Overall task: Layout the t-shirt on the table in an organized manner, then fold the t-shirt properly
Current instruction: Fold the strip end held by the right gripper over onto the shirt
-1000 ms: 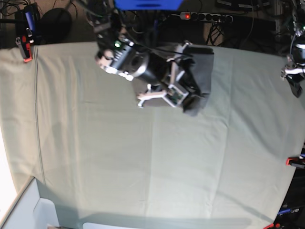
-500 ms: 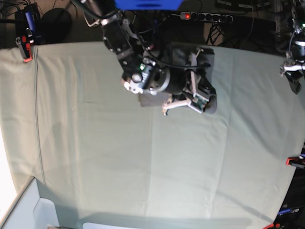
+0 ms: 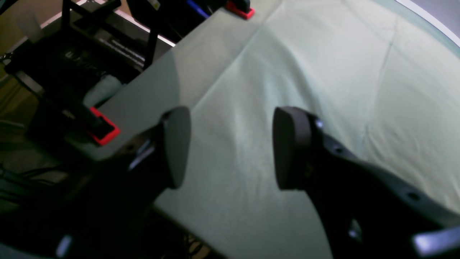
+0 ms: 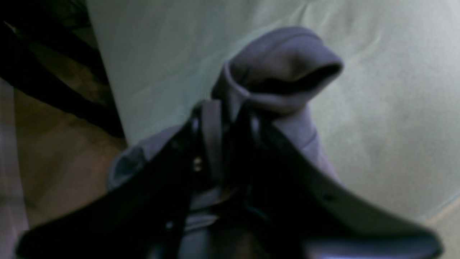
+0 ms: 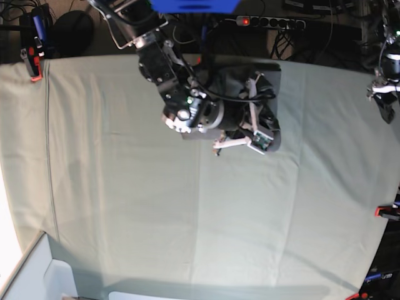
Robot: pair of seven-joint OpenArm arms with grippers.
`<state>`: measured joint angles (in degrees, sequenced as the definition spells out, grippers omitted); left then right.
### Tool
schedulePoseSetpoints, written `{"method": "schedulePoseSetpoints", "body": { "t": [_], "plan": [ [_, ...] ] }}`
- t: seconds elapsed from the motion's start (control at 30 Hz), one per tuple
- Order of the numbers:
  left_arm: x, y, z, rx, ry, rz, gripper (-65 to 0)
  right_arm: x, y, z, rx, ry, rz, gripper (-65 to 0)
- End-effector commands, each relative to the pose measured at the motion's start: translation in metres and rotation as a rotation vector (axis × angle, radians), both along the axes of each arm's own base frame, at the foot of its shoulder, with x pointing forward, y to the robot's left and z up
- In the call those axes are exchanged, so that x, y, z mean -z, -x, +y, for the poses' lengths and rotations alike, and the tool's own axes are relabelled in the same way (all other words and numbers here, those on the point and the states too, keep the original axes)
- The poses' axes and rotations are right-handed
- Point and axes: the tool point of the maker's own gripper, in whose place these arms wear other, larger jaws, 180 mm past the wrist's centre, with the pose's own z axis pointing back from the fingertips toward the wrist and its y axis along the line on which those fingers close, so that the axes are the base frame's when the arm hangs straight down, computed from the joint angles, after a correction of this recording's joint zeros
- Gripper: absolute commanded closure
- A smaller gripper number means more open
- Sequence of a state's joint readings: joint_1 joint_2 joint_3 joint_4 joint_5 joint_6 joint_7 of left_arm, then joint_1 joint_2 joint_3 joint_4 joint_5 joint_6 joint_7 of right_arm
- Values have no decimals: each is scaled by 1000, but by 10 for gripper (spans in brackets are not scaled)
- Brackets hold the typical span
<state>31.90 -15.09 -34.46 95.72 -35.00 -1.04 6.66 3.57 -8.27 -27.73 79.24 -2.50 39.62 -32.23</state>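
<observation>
**Shirt bunched at the far edge, folding not begun**

Plainly, in the left wrist view the left gripper (image 3: 230,147) is seen with its fingers (image 3: 176,144) set wide apart and nothing between them, above bare pale green cloth of the counter (image 3: 323,64). A red clamp (image 3: 102,129) is seen at the counter's near edge.

In the right wrist view, the t-shirt (image 4: 284,72) is seen as a rolled grey hem or sleeve, caught between the narrow-set fingers of the right gripper (image 4: 224,118); a strip of fabric lies in the slim gap. Whether the pinch is firm cannot be told.

In the base view, the t-shirt (image 5: 270,81) is shown crumpled near the counter's (image 5: 125,206) far edge, under the right arm. Laying out is judged barely started; spreading flat and every fold are left. A pale bin corner (image 5: 37,269) is seen at the lower left; its contents are hidden.
</observation>
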Motion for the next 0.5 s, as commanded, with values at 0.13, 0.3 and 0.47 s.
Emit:
{"method": "schedulePoseSetpoints", "body": {
  "t": [0.13,0.3,0.47],
  "plan": [
    [-13,-4,3,9,-32,-35,-356,-55,-2,10,21,-135,-110,-256],
    [-14,-7,2,10,-31,-42,-356,-92,-1,-18,122,-195,-190,-308],
    [-16,-10,2,10,-24,-56,-357,-82,4,-57,187,-135,-195,-305]
  ]
}}
